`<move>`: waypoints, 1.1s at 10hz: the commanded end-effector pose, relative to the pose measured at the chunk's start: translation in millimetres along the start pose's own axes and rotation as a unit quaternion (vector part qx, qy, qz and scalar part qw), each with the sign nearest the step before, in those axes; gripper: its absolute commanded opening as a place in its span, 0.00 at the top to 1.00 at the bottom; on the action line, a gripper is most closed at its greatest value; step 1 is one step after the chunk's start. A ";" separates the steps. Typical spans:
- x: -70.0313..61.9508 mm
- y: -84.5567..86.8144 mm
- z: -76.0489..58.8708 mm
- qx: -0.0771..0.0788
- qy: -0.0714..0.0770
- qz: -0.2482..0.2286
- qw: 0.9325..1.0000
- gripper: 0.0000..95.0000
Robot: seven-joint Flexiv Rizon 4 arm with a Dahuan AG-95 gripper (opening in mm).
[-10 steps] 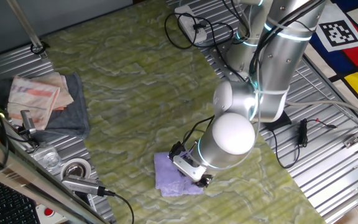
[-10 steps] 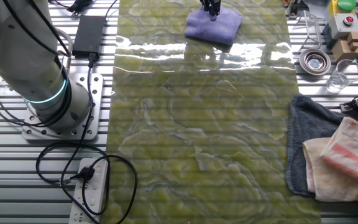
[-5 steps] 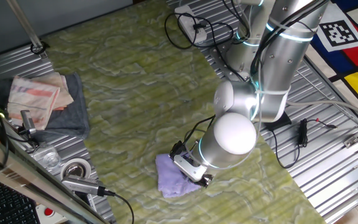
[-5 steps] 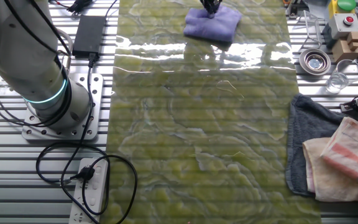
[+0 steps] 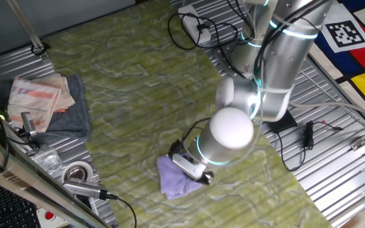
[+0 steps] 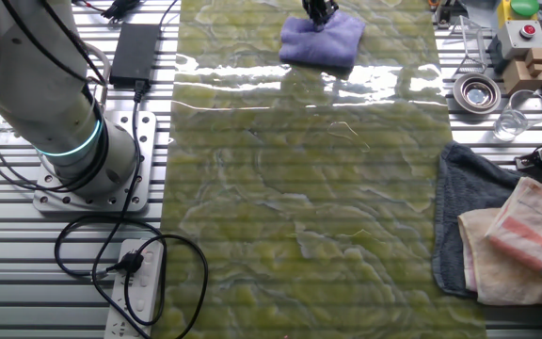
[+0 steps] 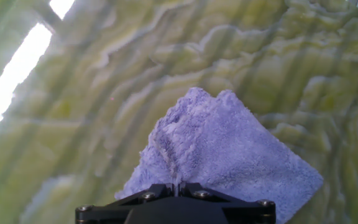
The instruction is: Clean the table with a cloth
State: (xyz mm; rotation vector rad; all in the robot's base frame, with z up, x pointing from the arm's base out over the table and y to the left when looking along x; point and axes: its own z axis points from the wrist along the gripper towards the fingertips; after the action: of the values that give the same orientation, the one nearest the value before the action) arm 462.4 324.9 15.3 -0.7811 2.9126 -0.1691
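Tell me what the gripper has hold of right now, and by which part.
The gripper is shut on the purple cloth, pinching a raised fold near its edge closest to the hand; the rest of the cloth lies on the table.

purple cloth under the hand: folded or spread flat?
Folded. The cloth lies as a thick square pad with layered edges, bunched into a ridge where the hand pinches it against the table.

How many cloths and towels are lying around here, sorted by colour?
Purple: 1, the cloth pinched by the gripper on the table.
Dark grey: 1, the towel at the table's edge.
Cream with red print: 1, the folded towel lying on the grey one.
Total: 3
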 end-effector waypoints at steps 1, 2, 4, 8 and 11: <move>9.4 -6.4 0.5 -0.002 0.000 -0.015 1.000 1.00; 14.8 -9.9 0.6 -0.003 0.000 -0.022 1.000 1.00; 23.5 -15.6 0.4 -0.008 0.002 -0.027 1.000 1.00; 39.0 -31.7 -5.2 -0.031 0.024 -0.045 0.998 1.00; 51.3 -36.3 -5.4 -0.035 0.027 -0.060 0.997 1.00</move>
State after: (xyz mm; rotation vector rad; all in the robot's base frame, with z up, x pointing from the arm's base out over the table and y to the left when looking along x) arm 436.4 269.3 19.2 -0.9752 2.9360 -0.0998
